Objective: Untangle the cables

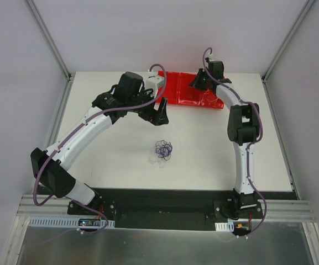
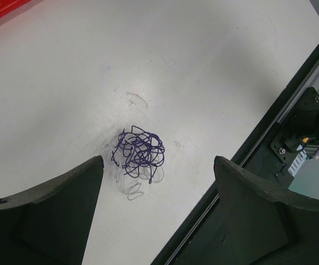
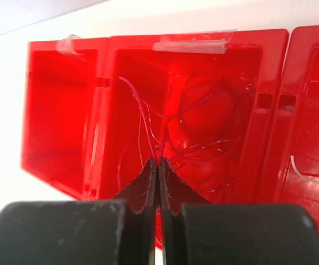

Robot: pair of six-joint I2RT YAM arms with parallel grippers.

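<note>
The top camera gives you the layout. The clump of cables lies on the white table near the middle of the frame. Your left gripper hangs above it in the picture, closer to the red bin at upper centre. Your right gripper sits over that bin. From up there you cannot tell how either pair of jaws stands.

The wrist cameras fill that in. In your left wrist view the two fingers stand wide apart at the lower left and lower right, holding nothing. The clump lies at the centre of the frame, just above the gap between them and nearer the left-hand finger, flat on the table and touching neither. Here you can see it is mostly dark purple loops, with a few pale strands trailing from its lower edge, which the top view barely shows.

In your right wrist view the jaws are pressed together at lower centre, over the bin's middle compartment. A red strand runs from the compartment's upper left down to the tips and seems pinched there, though red wire on red plastic is hard to read. More thin wires curl inside that compartment, and a white strand lies in the compartment at the right edge.
</note>
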